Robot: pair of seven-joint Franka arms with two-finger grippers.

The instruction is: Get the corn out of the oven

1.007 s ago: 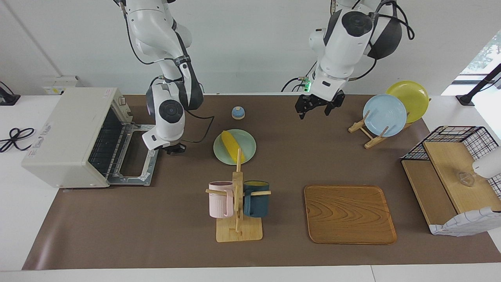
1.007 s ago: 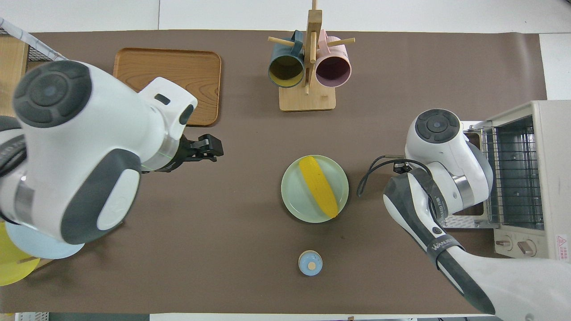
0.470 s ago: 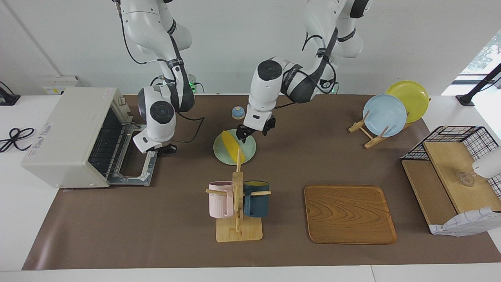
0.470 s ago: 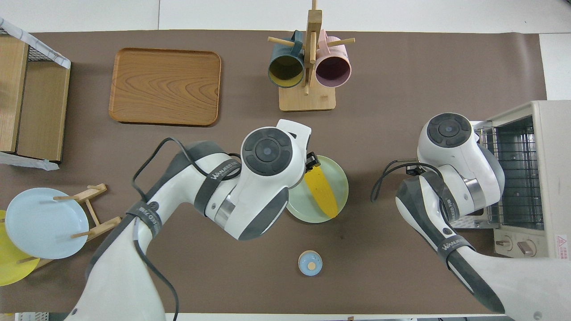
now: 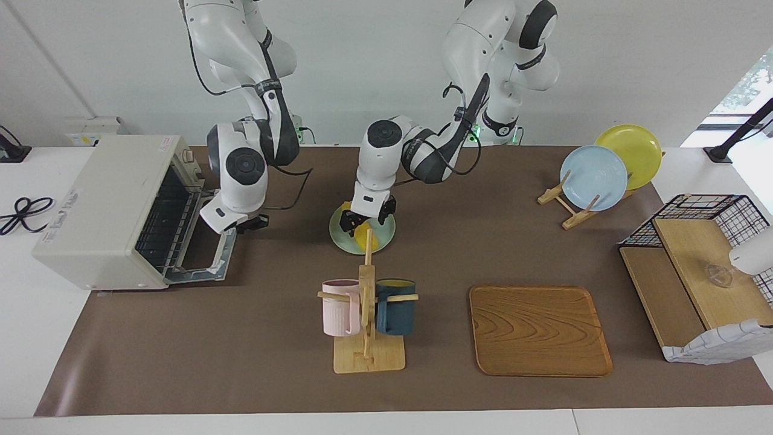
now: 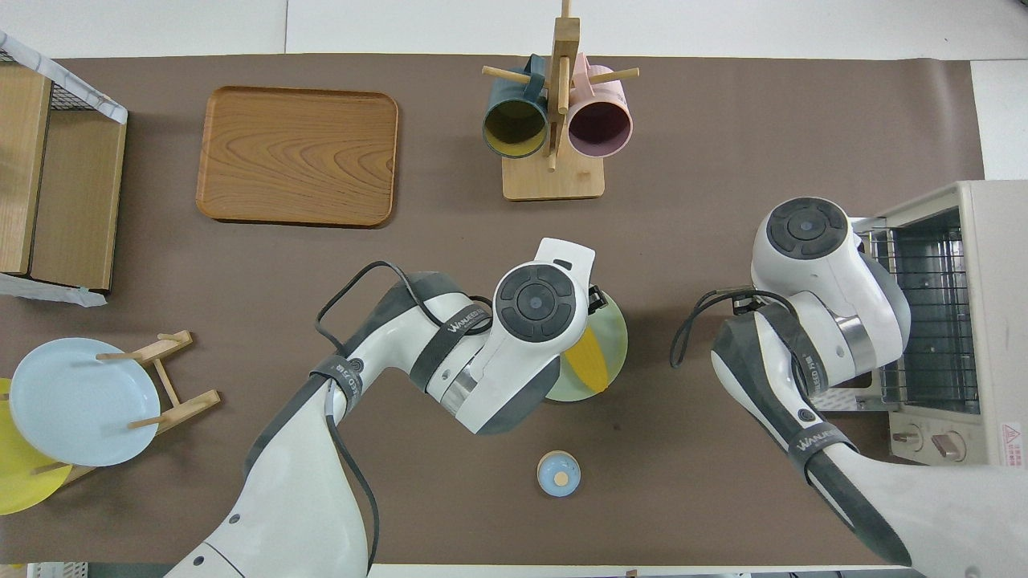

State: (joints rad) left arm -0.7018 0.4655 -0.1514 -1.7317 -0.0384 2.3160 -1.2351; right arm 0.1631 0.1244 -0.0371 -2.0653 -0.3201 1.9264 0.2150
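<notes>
On the pale green plate (image 5: pixel 382 237), corn (image 5: pixel 363 239) under left gripper (image 5: pixel 361 219), fingers spread astride it.

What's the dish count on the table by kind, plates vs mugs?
Plates: 3, pale green plate under the corn, blue plate, yellow plate
Mugs: 2, pink mug, dark blue mug
Total: 5

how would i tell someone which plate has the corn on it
Start at the wooden mug stand in the middle of the table and look just nearer the robots: a pale green plate lies flat on the mat with the yellow corn on it, under the left end effector. The blue plate and yellow plate stand upright in a rack.
</notes>
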